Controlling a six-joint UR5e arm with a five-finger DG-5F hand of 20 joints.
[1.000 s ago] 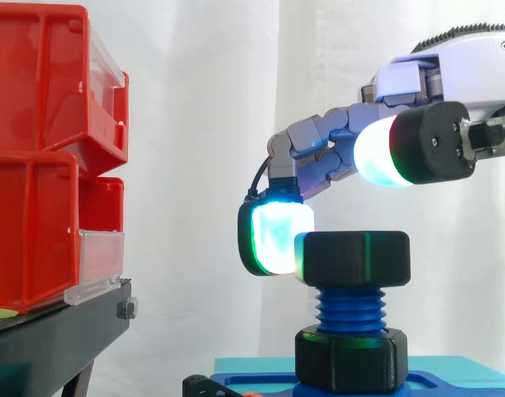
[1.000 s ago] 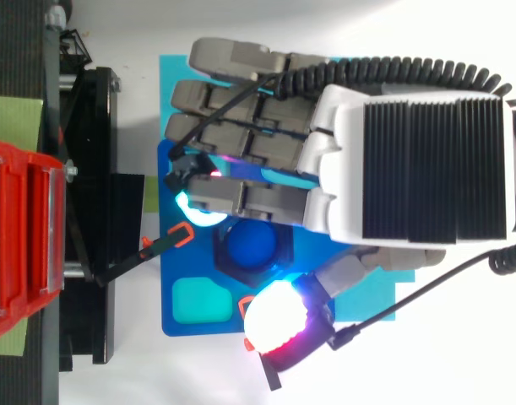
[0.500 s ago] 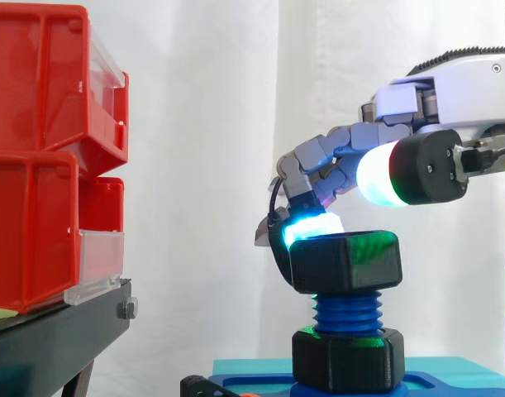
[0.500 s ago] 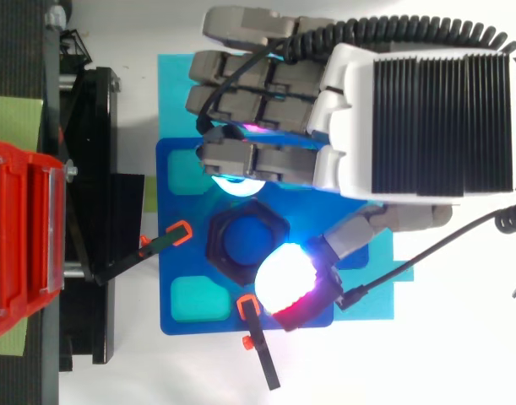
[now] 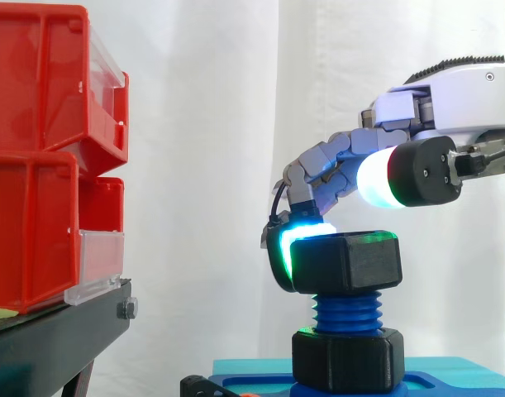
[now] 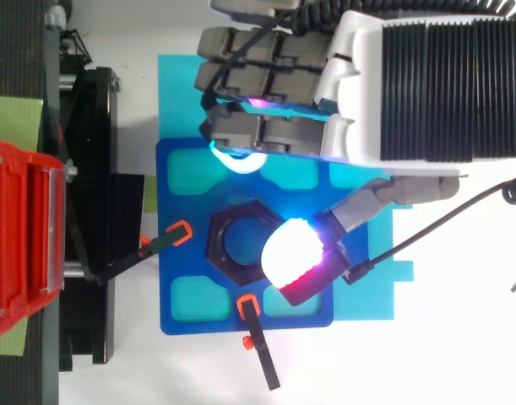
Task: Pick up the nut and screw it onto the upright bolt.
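Note:
The black hex nut (image 5: 345,263) (image 6: 232,221) sits level on top of the upright blue bolt (image 5: 345,315), above a second black nut (image 5: 345,361) at the bolt's foot. The bolt stands on a blue base plate (image 6: 183,173). My hand (image 6: 426,84) (image 5: 450,87) reaches in from the right, open with loosely bent fingers. One cyan-glowing fingertip (image 6: 238,160) (image 5: 280,245) hangs at nut height just beyond the nut's far side, with a small gap in the top view. The white-glowing thumb pad (image 6: 291,255) (image 5: 376,178) hovers above the nut's right edge, not touching it.
Red bins (image 5: 45,157) are stacked on a black stand (image 5: 62,331) at the left. A teal mat (image 6: 177,84) lies under the base plate. Two orange-and-black clamps (image 6: 177,234) (image 6: 251,325) hold the plate's left and near edges.
The hand slid toward the far side and its thumb swung in over the nut. The nut turned on the bolt. The cyan fingertip moved from the nut's left side to behind it.

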